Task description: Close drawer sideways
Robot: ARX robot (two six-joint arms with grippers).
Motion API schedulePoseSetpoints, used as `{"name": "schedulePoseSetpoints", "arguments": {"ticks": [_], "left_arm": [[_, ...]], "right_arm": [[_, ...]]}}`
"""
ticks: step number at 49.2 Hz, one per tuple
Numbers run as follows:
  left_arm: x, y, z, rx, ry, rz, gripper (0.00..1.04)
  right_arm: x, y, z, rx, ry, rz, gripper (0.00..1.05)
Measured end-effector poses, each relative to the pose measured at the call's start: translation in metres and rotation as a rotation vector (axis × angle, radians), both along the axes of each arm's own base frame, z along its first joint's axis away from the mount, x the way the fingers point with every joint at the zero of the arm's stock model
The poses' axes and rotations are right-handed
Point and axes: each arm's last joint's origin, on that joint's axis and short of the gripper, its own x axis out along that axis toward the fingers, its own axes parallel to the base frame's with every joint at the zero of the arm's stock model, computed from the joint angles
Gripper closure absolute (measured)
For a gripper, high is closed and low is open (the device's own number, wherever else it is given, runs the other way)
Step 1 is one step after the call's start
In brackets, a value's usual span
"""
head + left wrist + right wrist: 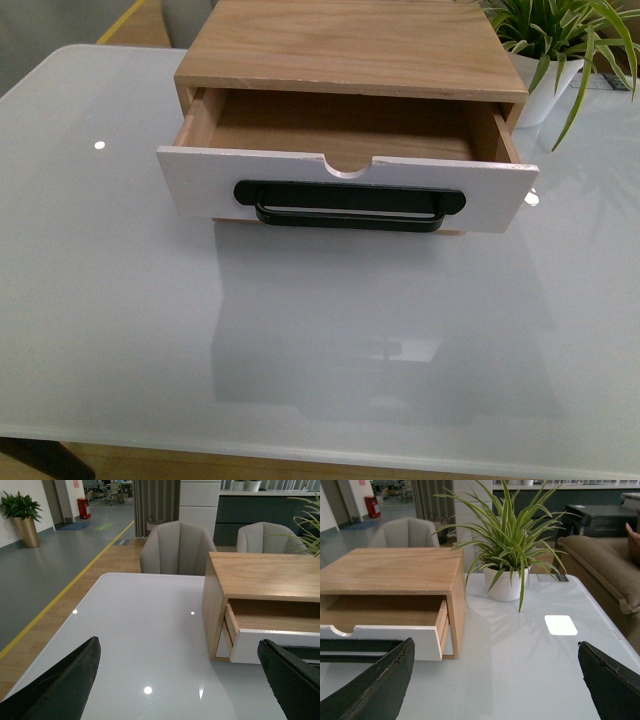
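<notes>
The drawer (300, 185) has a white front, a wide black bar handle (350, 205) and a semicircular notch in its top edge. It stands pulled out of a wooden cabinet (350, 45) at the far middle of the table. It looks empty inside. It also shows in the left wrist view (280, 640) and the right wrist view (385, 635). Neither gripper shows in the front view. My left gripper (182, 680) is open and empty, left of the cabinet. My right gripper (500, 680) is open and empty, right of the cabinet.
A glossy white table (320, 340) holds the cabinet. A potted spider plant (560, 50) stands at the cabinet's right rear, also in the right wrist view (507, 545). Grey chairs (175, 547) stand beyond the far edge. A brown sofa (605, 565) is to the right.
</notes>
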Motion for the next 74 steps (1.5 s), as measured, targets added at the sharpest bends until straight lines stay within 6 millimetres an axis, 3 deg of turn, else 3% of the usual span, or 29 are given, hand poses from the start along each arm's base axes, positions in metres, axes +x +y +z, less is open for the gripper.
{"name": "schedulePoseSetpoints", "arguments": {"ticks": [31,33,35,36,39,44,49,56,67,74], "left_arm": [[0.000,0.000,0.000,0.000,0.000,0.000,0.09],[0.001,0.000,-0.001,-0.011,0.065,0.009,0.09],[0.001,-0.003,-0.001,-0.034,0.268,0.023,0.09],[0.003,-0.006,-0.001,-0.023,0.380,0.015,0.09],[0.012,-0.017,-0.002,0.008,0.492,-0.067,0.09],[0.028,-0.033,-0.001,0.076,0.486,-0.182,0.09],[0.060,-0.052,0.002,0.168,0.444,-0.354,0.09],[0.097,-0.067,-0.007,0.244,0.462,-0.482,0.09],[0.147,-0.077,-0.030,0.373,0.517,-0.665,0.09],[0.164,-0.081,-0.040,0.449,0.505,-0.760,0.09]], "right_arm": [[0.000,0.000,0.000,0.000,0.000,0.000,0.09],[0.000,0.000,-0.001,-0.012,0.025,-0.015,0.09],[0.002,-0.002,-0.002,-0.084,0.164,-0.067,0.09],[0.005,-0.004,-0.002,-0.132,0.234,-0.086,0.09],[0.016,-0.010,0.000,-0.224,0.292,-0.091,0.09],[0.034,-0.021,0.010,-0.337,0.273,-0.084,0.09],[0.068,-0.034,0.019,-0.503,0.274,-0.003,0.09],[0.105,-0.033,0.008,-0.633,0.364,0.143,0.09],[0.153,0.008,-0.009,-0.876,0.420,0.463,0.09],[0.173,0.036,-0.013,-0.995,0.397,0.602,0.09]]}}
